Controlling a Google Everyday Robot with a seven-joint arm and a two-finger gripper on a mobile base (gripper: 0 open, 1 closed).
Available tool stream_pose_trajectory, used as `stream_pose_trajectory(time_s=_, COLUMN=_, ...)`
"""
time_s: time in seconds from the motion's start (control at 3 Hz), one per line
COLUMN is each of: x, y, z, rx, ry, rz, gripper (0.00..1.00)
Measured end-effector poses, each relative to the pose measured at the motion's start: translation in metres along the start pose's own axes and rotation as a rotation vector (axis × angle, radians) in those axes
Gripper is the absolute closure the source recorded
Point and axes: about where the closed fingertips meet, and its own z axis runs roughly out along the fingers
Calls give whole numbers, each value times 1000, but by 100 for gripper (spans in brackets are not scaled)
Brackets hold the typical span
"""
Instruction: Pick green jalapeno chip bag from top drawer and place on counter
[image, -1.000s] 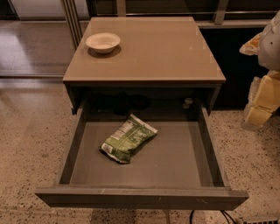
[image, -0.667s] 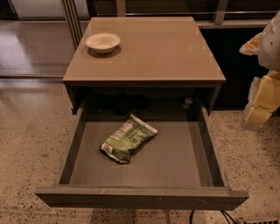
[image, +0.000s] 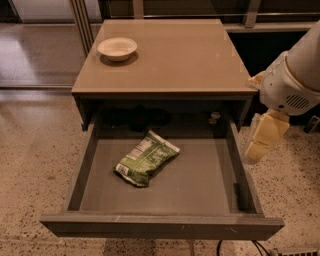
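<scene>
The gripper (image: 261, 145) hangs at the right of the scene, a cream-coloured piece under the white wrist housing (image: 287, 87) of the arm. It sits just outside the right wall of the top drawer (image: 160, 226), above the speckled floor (image: 35, 165), and holds nothing. It is fully open.

Compared with a second ago, the gripper is further left and lower. It was out near the right edge of the view then, and now it is close beside the drawer's right side. More of the white arm shows as well.

Nothing else differs. The top drawer is pulled fully out, as before. The green jalapeno chip bag (image: 145, 159) lies flat on the drawer floor, left of centre. It is set on a slant, with its white label panel toward the back, and it is clear of all four walls. It is well apart from the gripper.

Above, the counter (image: 185, 55) carries a white bowl (image: 117, 48) near its back left corner, in the same place as earlier.
</scene>
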Motion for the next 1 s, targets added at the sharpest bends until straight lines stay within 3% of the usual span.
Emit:
stream_pose_trajectory(time_s=0.67, x=-43, y=-6, z=96, rx=-80, ry=-155, rz=1, gripper=0)
stream_pose_trajectory(time_s=1.0, x=-41, y=-7, z=107, rx=-76, ry=-161, rz=4, gripper=0)
